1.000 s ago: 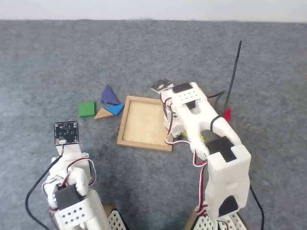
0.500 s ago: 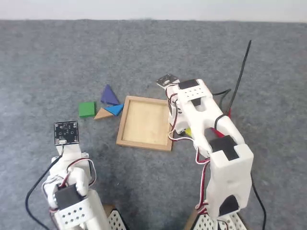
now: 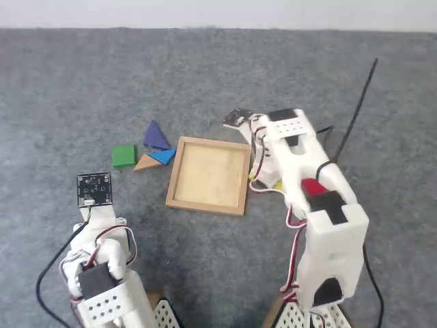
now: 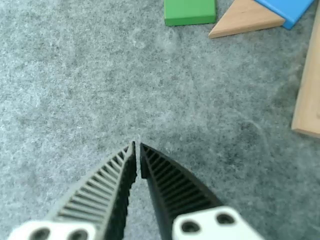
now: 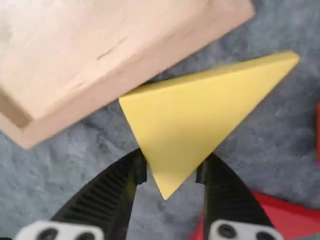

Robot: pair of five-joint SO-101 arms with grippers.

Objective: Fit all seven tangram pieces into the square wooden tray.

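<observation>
1. The right gripper (image 5: 170, 176) is pinching 1 corner of the yellow triangle (image 5: 200, 112) between its 2 fingers, and the tip of that corner is poking out between them.
2. The yellow triangle is sitting just beside the outer wall of the wooden tray (image 5: 100, 60). I cannot tell whether its upper corner is touching the wall, because the wood is shading the join.
3. A red piece (image 5: 285, 215) is lying near the gripper. It is cut off by the frame edge and partly hidden behind 1 finger, so its shape is not readable.
4. In the high view the right arm (image 3: 300, 157) is covering its own gripper, leaving a sliver of yellow showing beside the tray's right side. A red patch in the arm's outline is perhaps that same red piece.
5. The left gripper (image 4: 137, 149) is hovering over the grey carpet (image 4: 75, 75). Its jaws are closed to a hairline gap and are holding nothing.
6. Beyond it, the green square (image 4: 190, 11) and the blue triangle (image 4: 295, 9) are cut off by the frame, with the tan triangle (image 4: 245, 17) lying between them.
7. From above, these 3 pieces and the purple triangle (image 3: 156, 137) are clustering just off the tray's left side.
</observation>
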